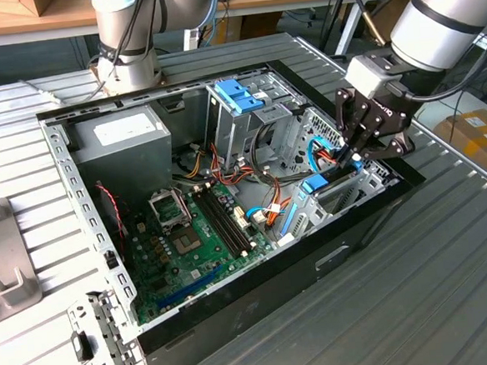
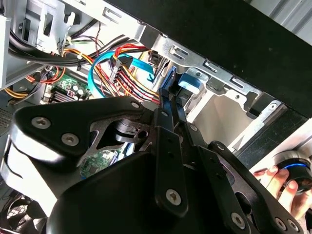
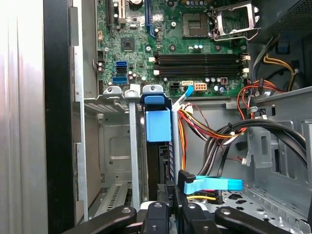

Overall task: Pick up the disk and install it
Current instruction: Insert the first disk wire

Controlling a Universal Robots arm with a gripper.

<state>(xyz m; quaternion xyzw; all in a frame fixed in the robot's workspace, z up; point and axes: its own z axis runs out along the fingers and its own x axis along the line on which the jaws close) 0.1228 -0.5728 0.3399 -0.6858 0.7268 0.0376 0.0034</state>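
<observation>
The hand [image 1: 360, 153] is closed on the disk [image 3: 158, 146], which stands on edge inside the computer case [image 1: 260, 294].

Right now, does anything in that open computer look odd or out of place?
Nothing looks broken or spilled. The gripper is at the disk, which stands on edge in the drive bay by the case wall. One oddity: a person's hand rests on a round knob just outside the case, in the second wrist view.
</observation>
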